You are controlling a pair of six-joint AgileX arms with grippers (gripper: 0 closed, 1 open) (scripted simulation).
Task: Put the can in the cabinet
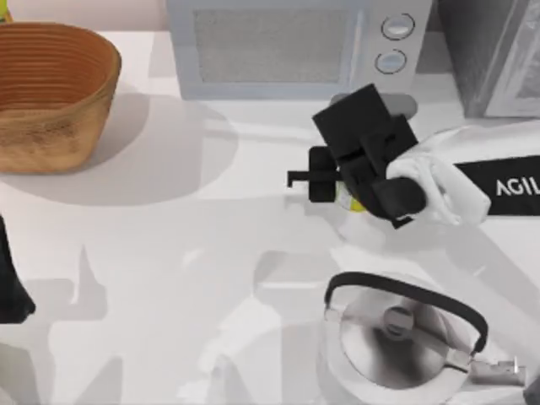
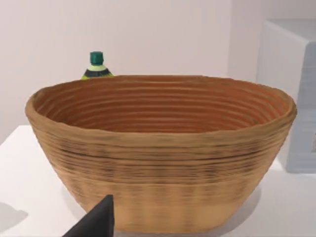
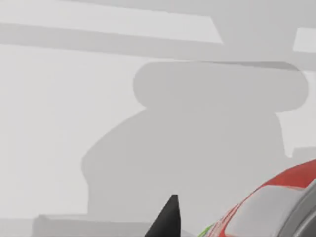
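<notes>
One can (image 1: 353, 201) is in play, and it sits directly under the right hand (image 1: 325, 179), a yellow-green sliver peeking out beneath the wrist; in the right wrist view its red body and silver top (image 3: 276, 207) lie right beside a dark fingertip. Whether the fingers have closed on it I cannot tell. To do this step well, I judge the hand should settle square around the can's middle and close firmly before lifting (a tilted grip could tip it), then carry it toward the cabinet (image 1: 494, 51), behind and to the right of the hand. Counted: one cabinet, one microwave (image 1: 295, 46), one kettle (image 1: 405, 337), one basket (image 1: 51, 93), one bottle (image 2: 96, 66). The left hand (image 1: 13, 287) idles at the bench's left edge.
</notes>
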